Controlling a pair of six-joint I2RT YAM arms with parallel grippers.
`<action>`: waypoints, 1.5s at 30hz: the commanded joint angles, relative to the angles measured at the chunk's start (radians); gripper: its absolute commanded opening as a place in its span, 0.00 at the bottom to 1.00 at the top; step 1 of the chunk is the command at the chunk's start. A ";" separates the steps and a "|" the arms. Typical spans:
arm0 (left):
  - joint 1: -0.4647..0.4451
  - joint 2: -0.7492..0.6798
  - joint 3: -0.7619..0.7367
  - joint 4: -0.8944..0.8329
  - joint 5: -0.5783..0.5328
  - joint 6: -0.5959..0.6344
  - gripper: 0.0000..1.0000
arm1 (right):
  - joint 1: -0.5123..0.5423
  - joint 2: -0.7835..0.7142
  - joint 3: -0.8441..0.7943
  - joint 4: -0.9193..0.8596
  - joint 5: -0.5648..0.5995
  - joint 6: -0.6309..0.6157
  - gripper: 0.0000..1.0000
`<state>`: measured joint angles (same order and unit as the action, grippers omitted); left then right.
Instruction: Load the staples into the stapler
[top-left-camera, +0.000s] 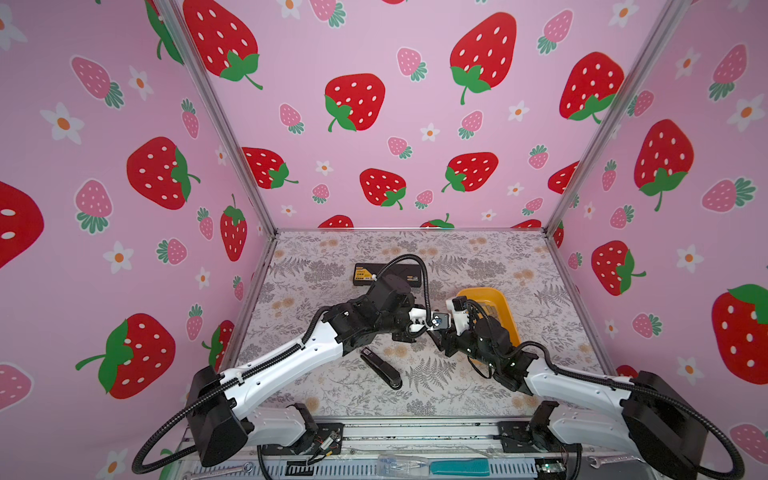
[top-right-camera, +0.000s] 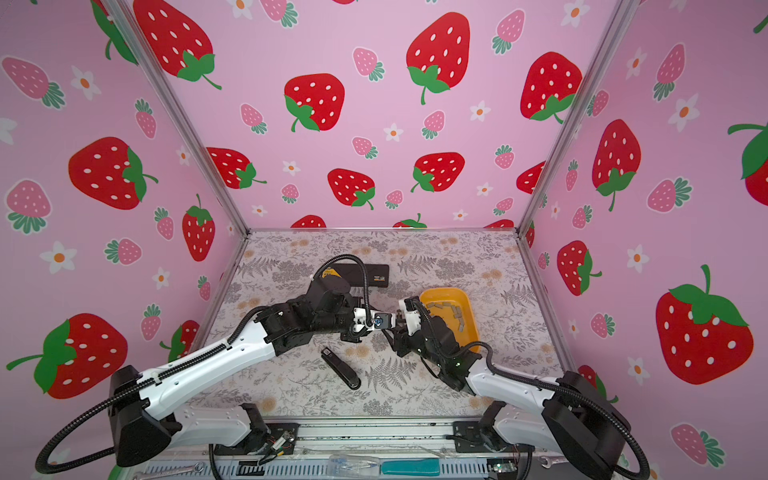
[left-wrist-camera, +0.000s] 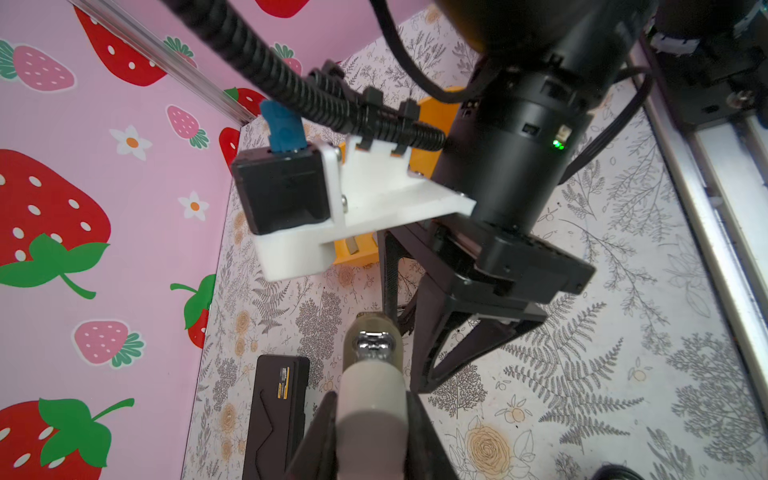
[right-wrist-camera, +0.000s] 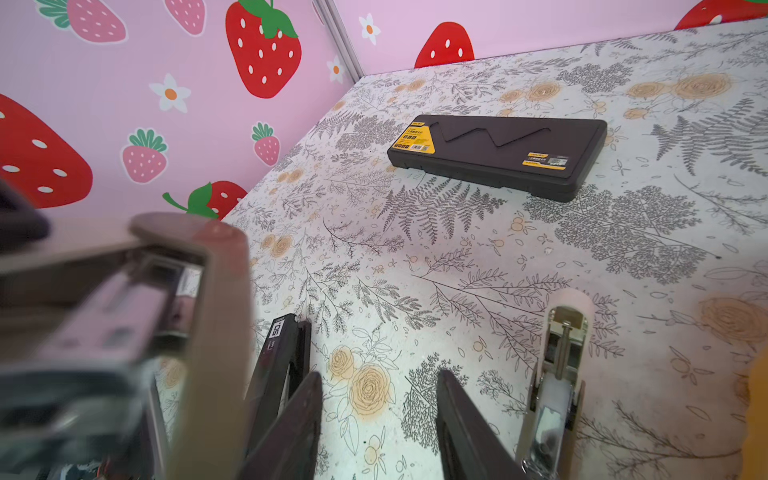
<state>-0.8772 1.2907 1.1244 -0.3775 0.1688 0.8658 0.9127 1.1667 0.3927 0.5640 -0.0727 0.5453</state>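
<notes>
1. Staples (top-right-camera: 448, 308) lie in yellow tray (top-right-camera: 468, 305), partly hidden behind right arm (top-right-camera: 436, 336).
2. Left gripper (left-wrist-camera: 371, 399) jaws clench whitish stapler (left-wrist-camera: 374, 374); right gripper (right-wrist-camera: 379, 374) jaws released, empty.
3. Black stapler (top-left-camera: 381, 368) and black case (right-wrist-camera: 498, 153) lie on worktop (right-wrist-camera: 540, 232).

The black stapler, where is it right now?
In both top views the black stapler lies flat on the flowery table, near the front middle, close in front of the left arm and left of the yellow tray.

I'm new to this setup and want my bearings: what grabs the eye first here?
Loud strawberry-print walls box in a floral table. Mid-table, the left gripper clamps a whitish stapler facing the open right gripper; a yellow tray of staples sits on the table's right.
</notes>
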 joint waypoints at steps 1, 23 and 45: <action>-0.002 -0.020 -0.008 0.032 0.019 -0.002 0.00 | 0.006 -0.008 0.017 0.005 0.015 -0.009 0.46; -0.009 0.021 0.034 -0.069 0.048 0.030 0.00 | 0.009 -0.454 -0.145 0.027 -0.063 -0.098 0.17; -0.028 0.013 0.025 -0.031 0.132 -0.001 0.00 | 0.015 -0.119 -0.062 0.118 -0.049 -0.078 0.13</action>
<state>-0.8951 1.3228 1.1244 -0.4393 0.2047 0.8738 0.9211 1.0321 0.3046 0.6140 -0.1020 0.4534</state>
